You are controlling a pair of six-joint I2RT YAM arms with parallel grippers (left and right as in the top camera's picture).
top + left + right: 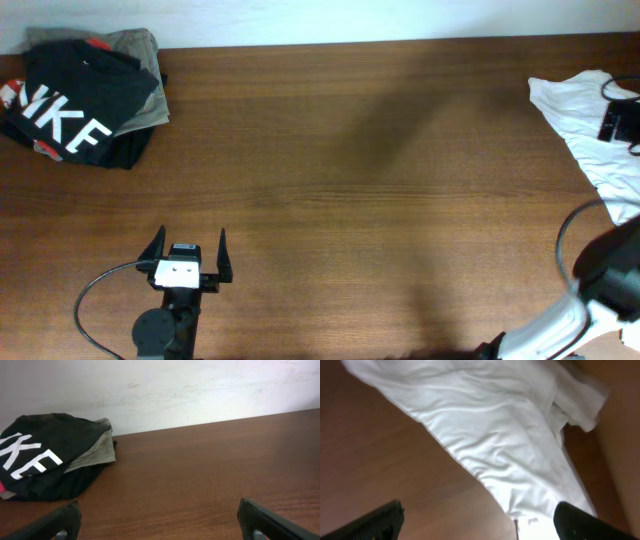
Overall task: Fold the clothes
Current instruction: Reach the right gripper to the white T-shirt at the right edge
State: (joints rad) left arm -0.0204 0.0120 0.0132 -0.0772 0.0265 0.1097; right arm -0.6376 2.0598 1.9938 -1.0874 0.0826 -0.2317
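A crumpled white garment (590,130) lies at the table's far right edge and fills the right wrist view (490,435). A folded stack with a black lettered shirt (75,100) on top sits at the back left and shows in the left wrist view (45,455). My left gripper (190,255) is open and empty near the front edge, its fingertips wide apart (160,522). My right arm (610,285) is at the right edge. Its gripper (480,522) is open above the white garment's edge, holding nothing.
A grey garment (140,60) lies under the black shirt in the stack. My black right gripper hovers over the white garment. The brown wooden table (350,180) stretches between the stack and the white garment. A pale wall (175,385) runs along the back.
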